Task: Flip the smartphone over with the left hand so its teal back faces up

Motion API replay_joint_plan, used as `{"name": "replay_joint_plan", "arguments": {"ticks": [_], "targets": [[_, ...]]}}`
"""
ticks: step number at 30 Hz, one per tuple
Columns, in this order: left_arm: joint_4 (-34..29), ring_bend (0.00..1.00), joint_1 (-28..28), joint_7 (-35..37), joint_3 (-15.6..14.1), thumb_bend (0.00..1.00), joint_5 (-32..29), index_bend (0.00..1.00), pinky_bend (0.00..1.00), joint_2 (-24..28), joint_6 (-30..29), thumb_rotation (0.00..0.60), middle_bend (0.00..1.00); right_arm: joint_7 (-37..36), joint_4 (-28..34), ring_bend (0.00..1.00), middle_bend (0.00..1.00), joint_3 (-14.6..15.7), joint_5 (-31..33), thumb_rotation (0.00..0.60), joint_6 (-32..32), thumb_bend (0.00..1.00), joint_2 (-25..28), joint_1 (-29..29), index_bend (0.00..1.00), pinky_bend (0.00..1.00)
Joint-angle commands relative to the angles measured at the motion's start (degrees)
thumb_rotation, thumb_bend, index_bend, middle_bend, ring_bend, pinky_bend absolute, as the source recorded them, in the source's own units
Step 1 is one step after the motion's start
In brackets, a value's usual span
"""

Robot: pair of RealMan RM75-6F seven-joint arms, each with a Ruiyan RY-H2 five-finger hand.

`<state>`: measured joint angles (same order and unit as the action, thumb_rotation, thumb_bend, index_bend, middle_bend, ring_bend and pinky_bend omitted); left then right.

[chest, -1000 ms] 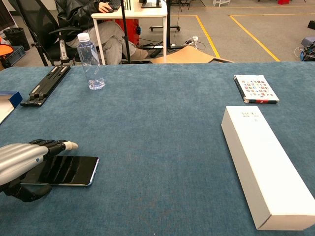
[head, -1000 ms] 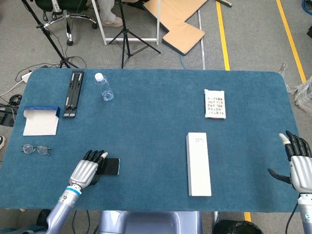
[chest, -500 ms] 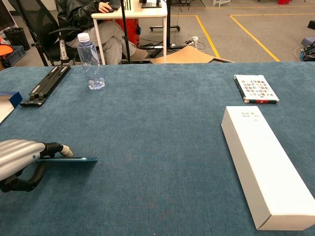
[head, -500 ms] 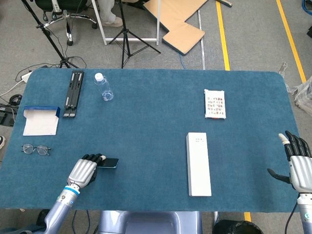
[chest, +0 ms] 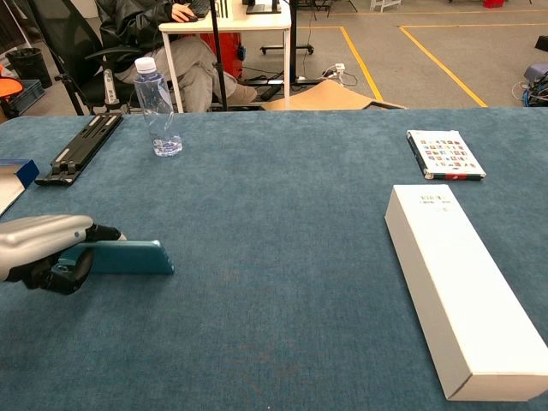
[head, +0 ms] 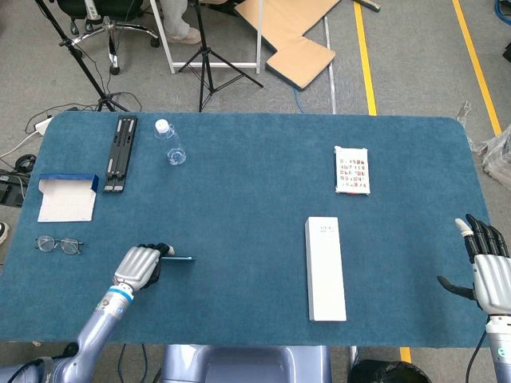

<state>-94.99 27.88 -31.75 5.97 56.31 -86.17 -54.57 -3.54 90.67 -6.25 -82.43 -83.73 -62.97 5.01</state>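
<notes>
My left hand grips the smartphone at the front left of the table. The phone stands on its long edge, teal back turned toward the chest camera. From the head view the smartphone shows only as a thin teal line sticking out right of the fingers. My right hand hovers above the table's front right corner, fingers spread, holding nothing. The chest view does not show it.
A long white box lies front right, a patterned booklet behind it. A water bottle, black stand, open blue-and-white box and glasses occupy the left.
The left hand has lifted the phone from lying flat, screen up, to standing on its edge, and has drawn back slightly leftward. The right hand has stayed put.
</notes>
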Motion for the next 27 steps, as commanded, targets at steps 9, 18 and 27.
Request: {"name": "replay_joint_plan", "arguments": {"ticks": [9, 18, 27], "targets": [[12.67, 0.05, 7.53, -0.13, 5.46, 0.77, -5.81, 0.14, 0.13, -6.19, 1.25, 0.6, 0.07, 0.72, -0.62, 0.0, 0.0, -0.05, 0.75, 0.6, 1.1, 0.0, -0.58, 0.48, 0.04, 0.0], [21.78, 0.0, 10.96, 0.03, 7.41, 0.73, -7.39, 0.0, 0.0, -10.6, 0.52, 0.6, 0.0, 1.2, -1.2, 0.0, 0.0, -0.13, 1.49, 0.6, 1.79, 0.0, -1.0, 0.72, 0.04, 0.0], [19.02, 0.0, 9.32, 6.29, 7.6, 0.12, 0.33, 0.0, 0.0, -6.73, -5.02, 0.6, 0.0, 0.62, -1.42, 0.0, 0.0, -0.25, 1.74, 0.6, 1.8, 0.0, -0.92, 0.67, 0.04, 0.0]]}}
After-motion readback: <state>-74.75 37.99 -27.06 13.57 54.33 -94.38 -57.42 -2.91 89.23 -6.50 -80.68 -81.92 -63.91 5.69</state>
